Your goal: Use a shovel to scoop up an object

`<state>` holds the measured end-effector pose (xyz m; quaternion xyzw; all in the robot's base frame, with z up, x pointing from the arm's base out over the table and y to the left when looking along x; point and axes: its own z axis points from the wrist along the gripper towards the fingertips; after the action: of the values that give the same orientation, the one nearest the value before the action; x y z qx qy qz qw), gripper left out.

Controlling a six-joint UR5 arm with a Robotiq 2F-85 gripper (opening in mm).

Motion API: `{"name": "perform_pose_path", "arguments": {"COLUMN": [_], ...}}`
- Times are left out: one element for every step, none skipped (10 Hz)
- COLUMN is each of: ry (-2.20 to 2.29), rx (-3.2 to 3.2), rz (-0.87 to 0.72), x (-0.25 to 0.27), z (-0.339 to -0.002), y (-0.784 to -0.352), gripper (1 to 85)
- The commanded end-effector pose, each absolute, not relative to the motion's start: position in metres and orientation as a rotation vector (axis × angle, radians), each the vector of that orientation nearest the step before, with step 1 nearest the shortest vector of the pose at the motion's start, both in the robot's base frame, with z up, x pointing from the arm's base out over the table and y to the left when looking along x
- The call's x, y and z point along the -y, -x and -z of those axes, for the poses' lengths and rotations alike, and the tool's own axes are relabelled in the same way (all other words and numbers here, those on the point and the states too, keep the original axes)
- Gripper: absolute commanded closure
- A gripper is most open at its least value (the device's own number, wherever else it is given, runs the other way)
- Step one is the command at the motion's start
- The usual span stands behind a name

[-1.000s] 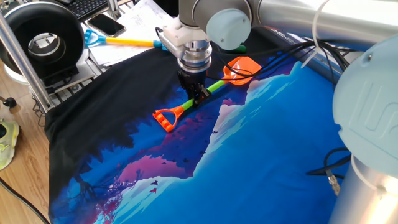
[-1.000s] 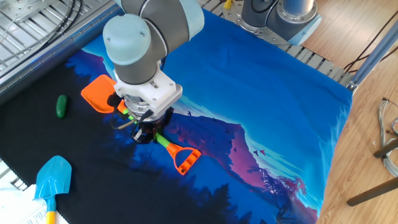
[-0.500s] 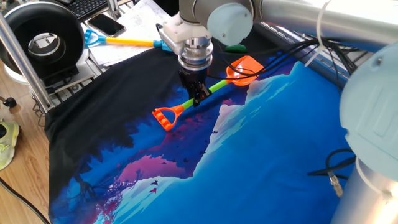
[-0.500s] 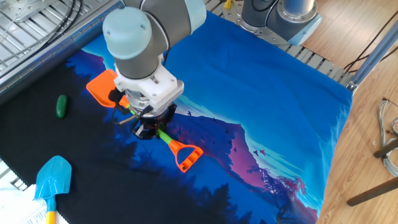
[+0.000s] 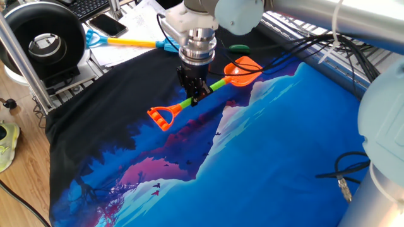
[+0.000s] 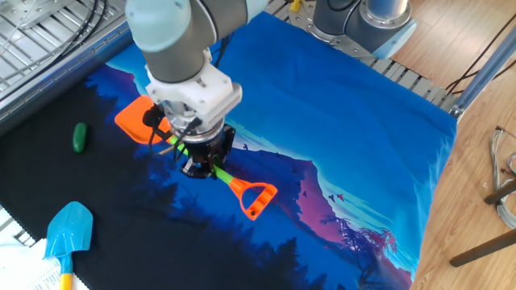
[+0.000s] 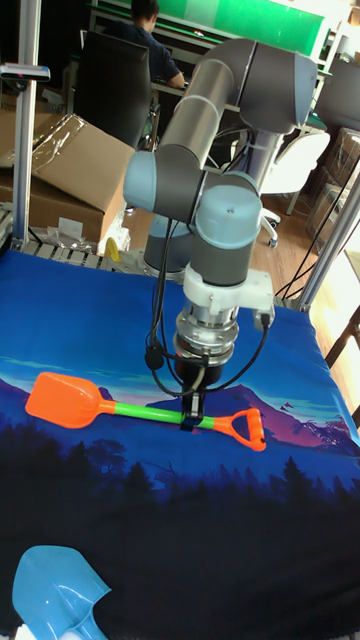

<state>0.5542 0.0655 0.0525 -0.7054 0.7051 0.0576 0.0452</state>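
Observation:
The shovel (image 5: 208,88) has an orange blade (image 6: 137,121), a lime-green shaft (image 7: 150,411) and an orange D-handle (image 6: 256,199). My gripper (image 5: 194,96) is shut on the shaft nearer its handle end and holds the shovel roughly level, just above the cloth. It also shows from above in the other fixed view as the gripper (image 6: 201,161), and in the tall view as the gripper (image 7: 192,410). The object (image 6: 79,137), a small dark green oval, lies on the black part of the cloth a short way beyond the blade. It appears again as the object (image 5: 238,48) behind the arm.
A blue shovel (image 6: 68,229) with a yellow shaft (image 5: 132,43) lies at the cloth's edge on papers. A black round device (image 5: 44,38) in a metal frame and a phone (image 5: 107,25) sit off the cloth. Cables (image 5: 344,167) trail near the arm's base.
My gripper has risen with the shovel in it. The shovel has come up off the cloth and its handle end has swung slightly.

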Motion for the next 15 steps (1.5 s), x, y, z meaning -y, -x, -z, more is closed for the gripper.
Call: {"name": "perform_pose_path", "arguments": {"ry": [2.201,2.220,2.229,2.230,2.222,2.215,2.204,2.185,2.162,2.158,2.156,2.157,2.157,2.155,2.158], "rx": [-1.972,-1.893,-1.835,-1.807,-1.810,-1.821,-1.835,-1.843,-1.820,-1.796,-1.791,-1.790,-1.788,-1.786,-1.782], "rz": [-0.212,-0.221,-0.244,-0.262,-0.263,-0.267,-0.266,-0.274,-0.299,-0.311,-0.327,-0.327,-0.325,-0.327,-0.329], "x": [-0.079,-0.085,-0.088,-0.087,-0.082,-0.077,-0.071,-0.070,-0.072,-0.073,-0.071,-0.069,-0.068,-0.068,-0.067], "z": [-0.067,-0.071,-0.076,-0.079,-0.080,-0.080,-0.079,-0.079,-0.080,-0.079,-0.079,-0.078,-0.076,-0.074,-0.071], "y": [-0.563,-0.566,-0.567,-0.567,-0.568,-0.568,-0.568,-0.568,-0.568,-0.569,-0.567,-0.566,-0.566,-0.567,-0.567], "gripper": [79.0,79.0,79.0,79.0,79.0,79.7,80.7,81.3,82.3,82.7,83.0,83.0,83.0,83.0,83.0]}}
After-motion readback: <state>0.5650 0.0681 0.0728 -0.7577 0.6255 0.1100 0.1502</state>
